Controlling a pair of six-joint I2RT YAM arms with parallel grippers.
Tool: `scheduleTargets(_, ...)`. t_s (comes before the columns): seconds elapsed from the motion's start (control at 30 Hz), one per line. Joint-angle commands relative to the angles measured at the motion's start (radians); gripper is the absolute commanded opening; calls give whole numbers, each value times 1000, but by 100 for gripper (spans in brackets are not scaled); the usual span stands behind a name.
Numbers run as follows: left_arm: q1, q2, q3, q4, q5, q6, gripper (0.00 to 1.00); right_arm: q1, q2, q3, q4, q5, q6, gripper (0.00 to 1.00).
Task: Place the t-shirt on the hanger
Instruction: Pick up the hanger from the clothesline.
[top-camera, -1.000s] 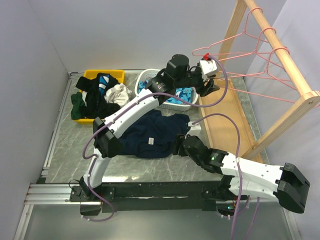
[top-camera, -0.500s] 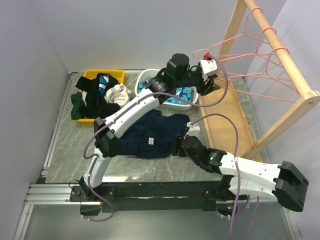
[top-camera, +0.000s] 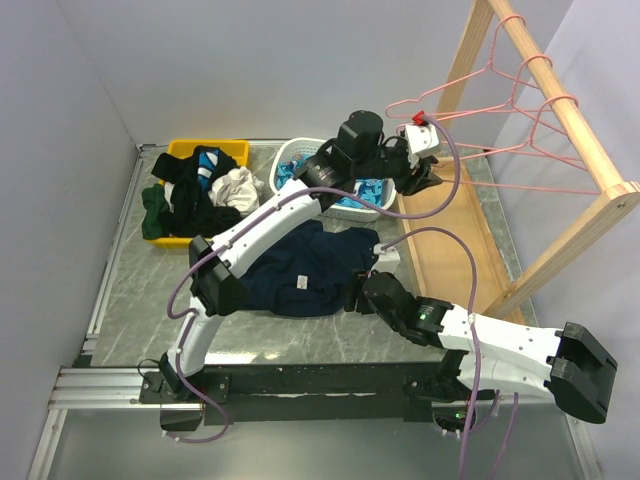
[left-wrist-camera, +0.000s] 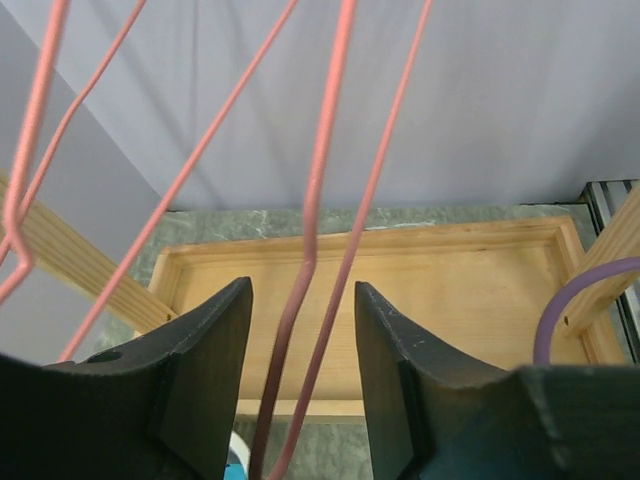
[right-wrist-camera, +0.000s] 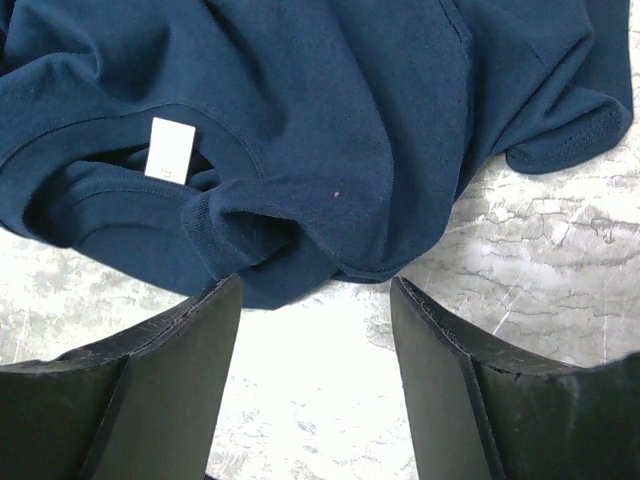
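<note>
- Step in hand: picking up the hanger; dressing it has not begun.
- Left gripper (left-wrist-camera: 300, 290): raised over the far right corner of the table (top-camera: 130, 270), beside the wooden rack (top-camera: 572, 112) that runs along the right edge. Jaws spread. 2 strands of the hanger (left-wrist-camera: 323, 150) pass between the fingers; neither finger visibly presses on the wire.
- Other pink hangers (top-camera: 535, 125) hang further along the rail, close together.
- T-shirt (top-camera: 300, 265): lying crumpled on the table, mid-width and toward the near edge, collar toward the near edge with its white label (right-wrist-camera: 168, 150) showing.
- Right gripper (right-wrist-camera: 315, 290): low over the table just short of the collar edge. Jaws spread, holding nothing.
- Yellow bin (top-camera: 180, 148) with a clothes heap in the far left corner; white basket (top-camera: 296, 152) against the far edge. Neither concerns the task.
- Next move, in my judgement: press the left jaws together on the wire, then lift the hook clear of the rail without dragging the neighbouring hangers.
- Risk: thin wire may slip or twist in the grip.
- The right arm looks placed to pinch the collar.
</note>
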Motion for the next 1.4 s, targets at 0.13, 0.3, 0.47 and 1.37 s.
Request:
scheduleTargets(0.13, -23, -6, 37, -6, 9, 27, 40, 10, -14, -1, 20, 14, 10, 69)
scheduleTargets(0.3, -36, -9, 34, 14, -20, 33, 1, 12, -14, 2, 11, 22, 7, 69)
scheduleTargets(0.47, -37, -45, 8, 75, -32, -2, 1, 13, -22, 11, -1, 39, -1, 69)
scheduleTargets(1.37, -11, -246, -183, 62, 38, -50, 1, 13, -45, 25, -38, 88, -15, 71)
